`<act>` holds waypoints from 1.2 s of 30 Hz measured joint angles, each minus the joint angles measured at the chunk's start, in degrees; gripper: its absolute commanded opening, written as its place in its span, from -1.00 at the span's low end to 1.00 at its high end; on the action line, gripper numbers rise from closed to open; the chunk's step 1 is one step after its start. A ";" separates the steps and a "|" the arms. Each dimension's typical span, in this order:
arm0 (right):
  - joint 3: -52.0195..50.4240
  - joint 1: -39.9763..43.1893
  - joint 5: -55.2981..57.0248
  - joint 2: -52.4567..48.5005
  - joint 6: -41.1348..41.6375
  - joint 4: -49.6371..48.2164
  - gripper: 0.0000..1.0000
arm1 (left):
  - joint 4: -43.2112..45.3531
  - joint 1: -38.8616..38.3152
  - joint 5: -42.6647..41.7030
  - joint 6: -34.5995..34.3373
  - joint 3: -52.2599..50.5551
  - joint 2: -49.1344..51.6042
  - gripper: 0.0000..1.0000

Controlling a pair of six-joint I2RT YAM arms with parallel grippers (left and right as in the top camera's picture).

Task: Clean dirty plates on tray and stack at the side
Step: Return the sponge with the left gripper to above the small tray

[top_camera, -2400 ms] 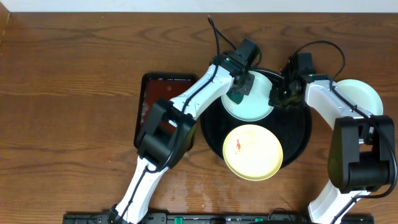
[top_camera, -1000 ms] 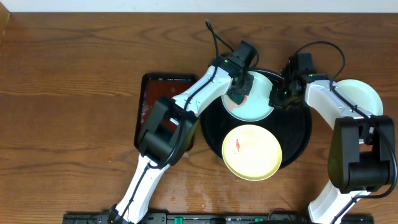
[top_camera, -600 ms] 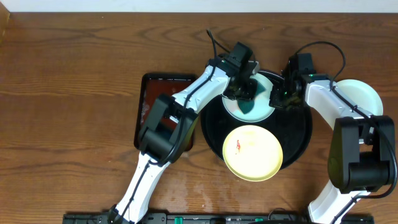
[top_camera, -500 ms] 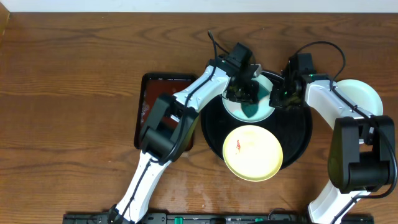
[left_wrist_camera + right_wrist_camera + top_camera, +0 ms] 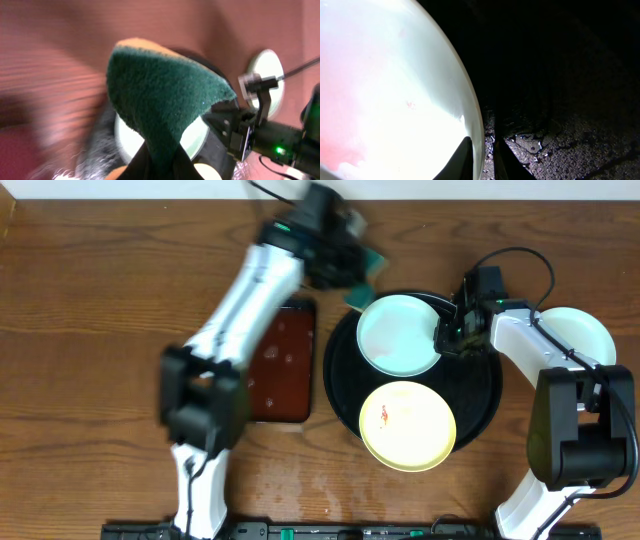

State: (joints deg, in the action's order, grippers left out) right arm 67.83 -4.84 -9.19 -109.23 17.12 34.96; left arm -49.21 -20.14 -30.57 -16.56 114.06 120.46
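A mint-blue plate [image 5: 398, 335] lies at the back of the black tray [image 5: 482, 392]; it fills the left half of the right wrist view [image 5: 385, 85]. A yellow plate [image 5: 407, 425] with a red smear lies in front of it. Another mint-blue plate [image 5: 583, 332] lies on the table to the right. My right gripper [image 5: 442, 337] is slightly open around the tray plate's right rim, one finger over it and one under [image 5: 482, 157]. My left gripper [image 5: 362, 268] is shut on a green sponge [image 5: 165, 105] and is raised behind and left of the tray, blurred.
A rectangular brown-red tray [image 5: 282, 360] lies left of the black tray. The black tray's surface is wet [image 5: 555, 135]. The left arm [image 5: 240, 310] reaches over the brown-red tray.
My left gripper has lifted the sponge off the mint-blue plate and swung back and left, off the tray. The right gripper has opened slightly at the plate's rim.
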 measured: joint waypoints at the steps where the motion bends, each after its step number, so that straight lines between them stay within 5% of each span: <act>1: -0.04 0.00 0.02 0.00 0.00 -0.02 -0.73 | -3.04 1.40 2.34 -0.11 0.44 -2.10 -0.85; 7: -0.09 -0.04 0.04 0.00 0.00 -0.07 -0.77 | -22.43 7.34 17.09 -0.15 1.44 -9.44 -0.85; 11: -0.11 -0.35 0.72 0.00 -0.17 -0.57 -0.98 | -28.96 9.90 23.58 0.09 0.72 -8.76 -0.85; 28: -0.07 -0.52 0.81 9.55 -1.40 -2.19 -0.98 | -32.98 12.04 27.93 2.01 -0.35 -8.96 -0.85; 36: 0.35 -0.59 5.09 18.51 -3.15 -0.61 -0.98 | -33.90 10.47 27.93 2.01 -0.90 -20.09 -0.85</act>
State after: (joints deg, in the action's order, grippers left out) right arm 68.18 -5.43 -4.10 -90.72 13.98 34.35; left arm -83.11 -9.67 -2.63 -14.55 113.16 100.38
